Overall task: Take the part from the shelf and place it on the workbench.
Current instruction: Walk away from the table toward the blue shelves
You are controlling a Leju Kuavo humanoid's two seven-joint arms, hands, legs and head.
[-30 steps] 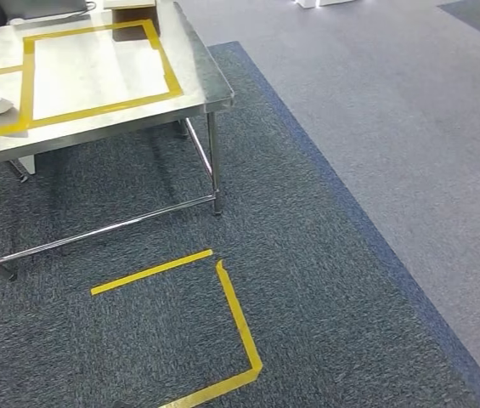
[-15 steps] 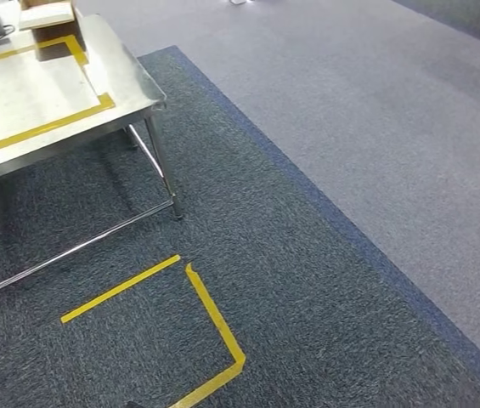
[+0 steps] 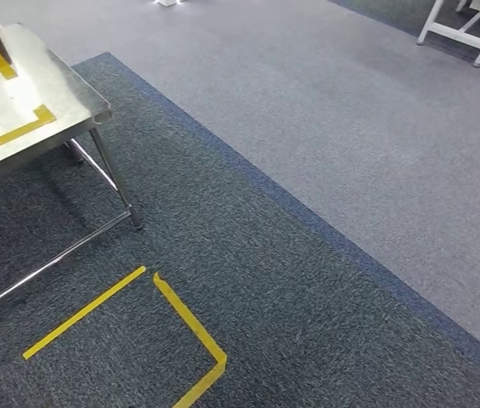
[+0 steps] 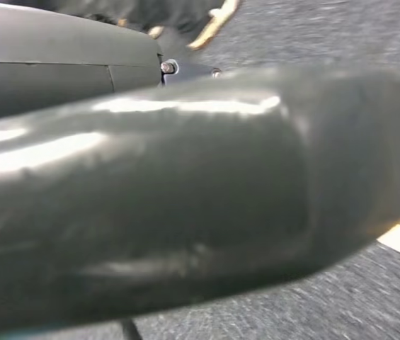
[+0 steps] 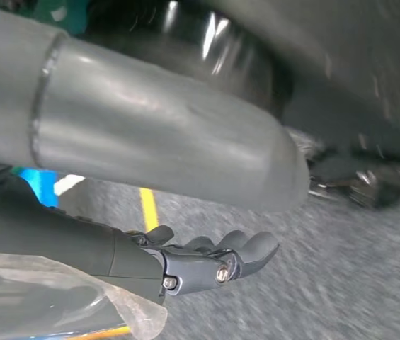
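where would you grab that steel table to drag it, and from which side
Probably the thin rim of the steel table at its near corner, coming from the open carpet side: the top overhangs the leg there, so fingers could hook under, and nothing blocks that side.

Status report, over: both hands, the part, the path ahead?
Right hand hangs over carpet, holding nothing. Left hand blurred, state unclear. Shiny steel workbench with yellow tape front-left. White metal frame far right.
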